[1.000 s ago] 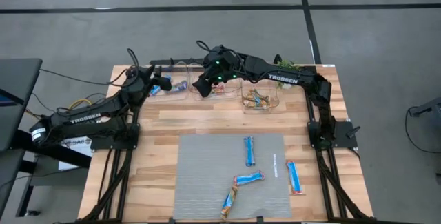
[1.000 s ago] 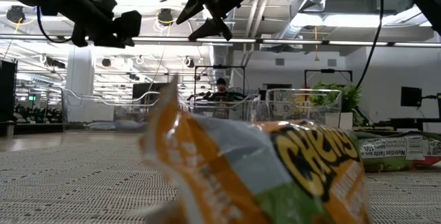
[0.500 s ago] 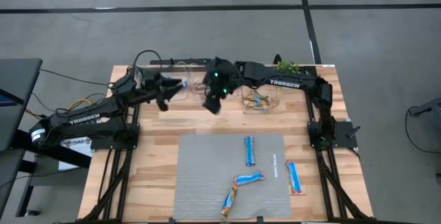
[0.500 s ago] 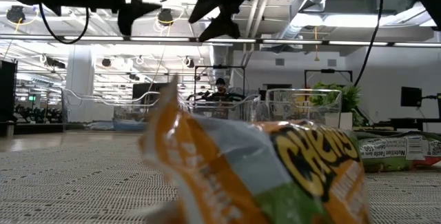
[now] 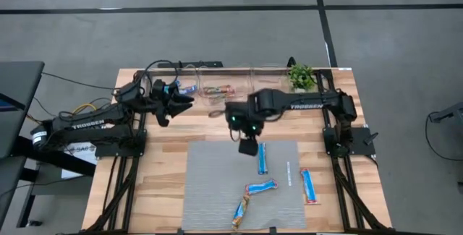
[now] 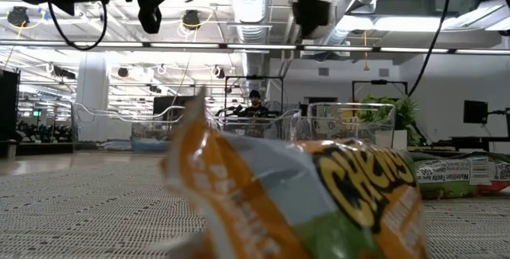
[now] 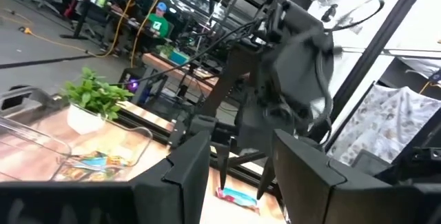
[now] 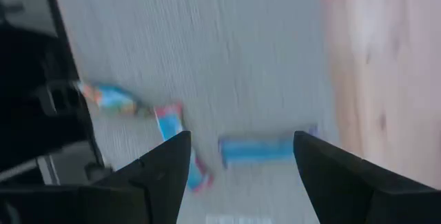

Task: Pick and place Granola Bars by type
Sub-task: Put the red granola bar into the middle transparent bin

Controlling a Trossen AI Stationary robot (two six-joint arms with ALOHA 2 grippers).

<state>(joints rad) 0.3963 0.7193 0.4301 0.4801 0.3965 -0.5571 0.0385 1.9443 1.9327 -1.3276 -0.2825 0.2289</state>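
Several wrapped granola bars lie flat, three on the grey mat and one on the wood just right of it: a bright blue one, a blue-and-orange one, an orange-brown one and a blue-and-red one. The orange-brown bar fills the low view. My right gripper hangs open above the mat, just left of the blue bar's far end; the blue bar shows between its fingers, touching neither. My left gripper is open in the air by the far-left trays, pointing toward the table's right.
Clear trays stand along the far edge; the left ones hold bars, and another tray also holds some. A small potted plant sits at the far right. Wood surrounds the mat.
My right gripper has swung from over the far trays toward the near edge and come down over the mat beside the blue bar. My left gripper has drawn back a little from the far-left tray toward the near edge. The bars on the mat have not moved.
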